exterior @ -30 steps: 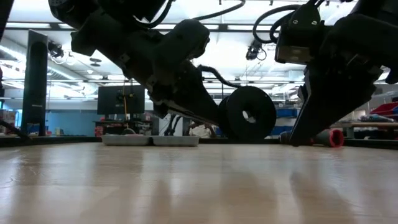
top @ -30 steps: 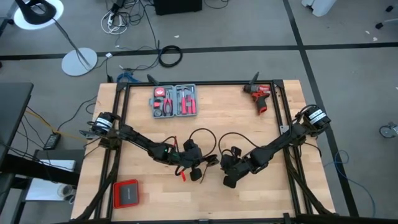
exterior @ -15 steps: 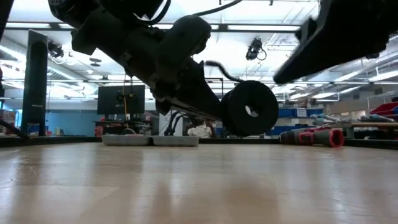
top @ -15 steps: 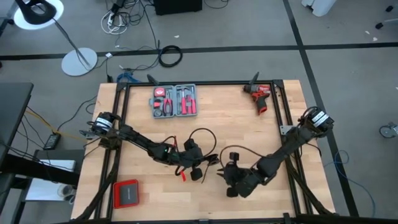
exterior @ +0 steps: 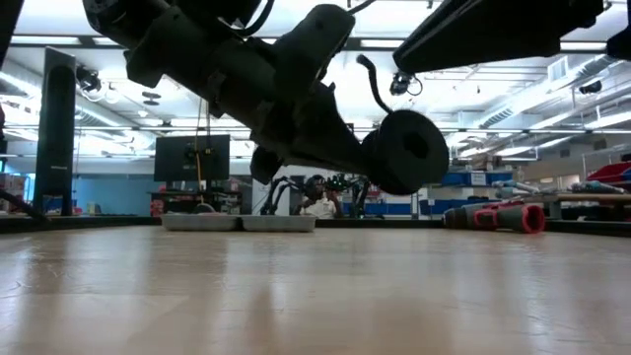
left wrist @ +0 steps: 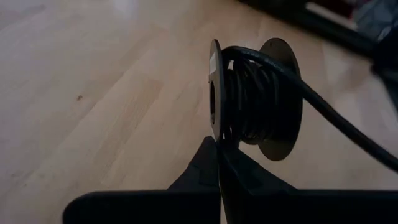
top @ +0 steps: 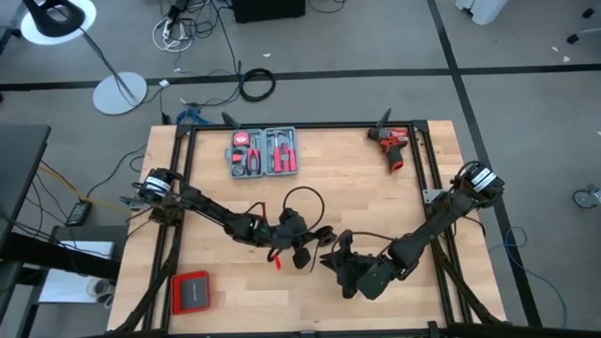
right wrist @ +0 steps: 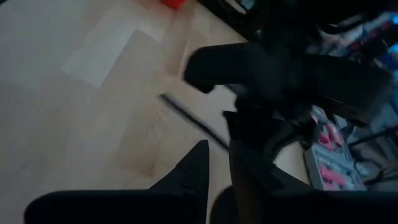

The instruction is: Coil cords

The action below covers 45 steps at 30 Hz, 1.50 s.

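Left pincer, fingers nearly closed, clamps a black spool's flange wound with the cord; right pincer close beside, opening unclear.

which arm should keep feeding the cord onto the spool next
Right, probably. The left gripper is already occupied: it pinches the flange of the spool, which carries wound cord. The right gripper sits close beside it, near the loose stretch of cord.
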Available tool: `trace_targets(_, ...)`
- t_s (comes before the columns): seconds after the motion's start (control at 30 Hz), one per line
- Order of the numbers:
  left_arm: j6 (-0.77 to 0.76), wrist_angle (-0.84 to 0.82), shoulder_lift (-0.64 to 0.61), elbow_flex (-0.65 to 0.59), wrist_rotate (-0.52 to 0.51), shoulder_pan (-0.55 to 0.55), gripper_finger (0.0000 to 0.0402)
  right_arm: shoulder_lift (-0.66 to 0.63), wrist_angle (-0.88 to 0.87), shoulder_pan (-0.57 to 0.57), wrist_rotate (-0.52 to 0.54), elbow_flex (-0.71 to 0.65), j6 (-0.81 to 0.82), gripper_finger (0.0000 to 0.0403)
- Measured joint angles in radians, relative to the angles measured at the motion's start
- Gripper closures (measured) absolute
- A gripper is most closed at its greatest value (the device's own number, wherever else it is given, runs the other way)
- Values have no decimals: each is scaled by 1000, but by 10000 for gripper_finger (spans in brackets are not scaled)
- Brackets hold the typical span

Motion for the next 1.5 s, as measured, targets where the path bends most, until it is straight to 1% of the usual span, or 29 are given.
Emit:
trace_targets(0.13,-37,16,0,0,17,10,402,0,0,0,-14,0,-29,327)
trace_targets(0.3,-61,42,0,0,32,18,402,0,8,0,23,11,-81,307)
trace_targets(0.43,-67,49,0,0,32,21,402,1,2,0,24,44,-130,299)
trace_targets(0.57,-85,60,0,0,37,21,402,1,-10,-5,21,58,-179,298)
trace_targets(0.9,-91,78,0,0,46,21,402,6,-14,-6,5,58,-228,296)
trace_targets(1.03,-92,102,0,0,47,21,402,6,-16,-16,-28,58,-256,296)
trace_targets(1.17,-92,106,0,0,46,22,402,6,-15,-34,-37,58,-264,296)
trace_targets(1.33,-92,111,0,0,47,22,402,6,15,-45,-39,58,-301,296)
trace_targets(1.5,-92,115,0,0,46,22,402,6,29,-51,-66,58,-313,299)
